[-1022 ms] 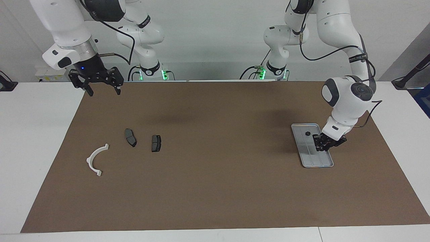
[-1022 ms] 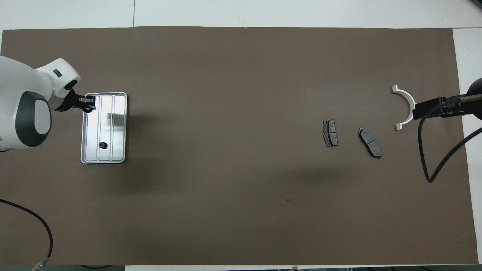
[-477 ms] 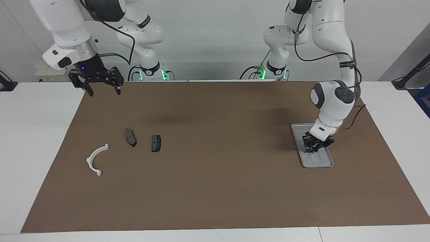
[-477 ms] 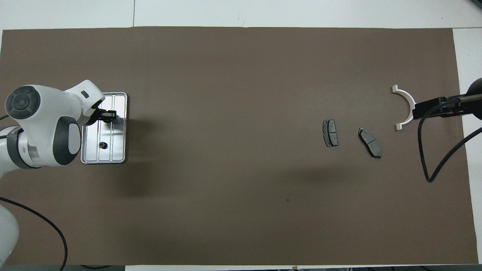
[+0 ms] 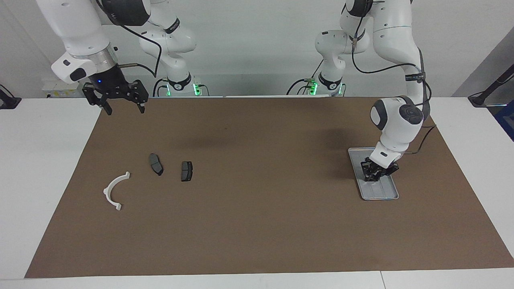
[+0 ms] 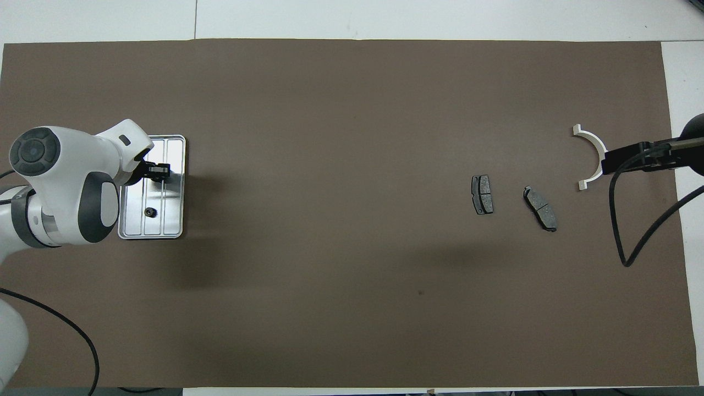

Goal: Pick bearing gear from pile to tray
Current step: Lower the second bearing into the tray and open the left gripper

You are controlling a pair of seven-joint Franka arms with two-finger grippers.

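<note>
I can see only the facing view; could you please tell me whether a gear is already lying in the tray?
Observer: Yes, one small black gear lies in the tray, at its end nearer the robots; the left arm hides it from you.
Operator: Thank you. Is the left tool directly above it?
Observer: No. From overhead, the left tool is over the tray's middle strip, clear of the gear.
</note>
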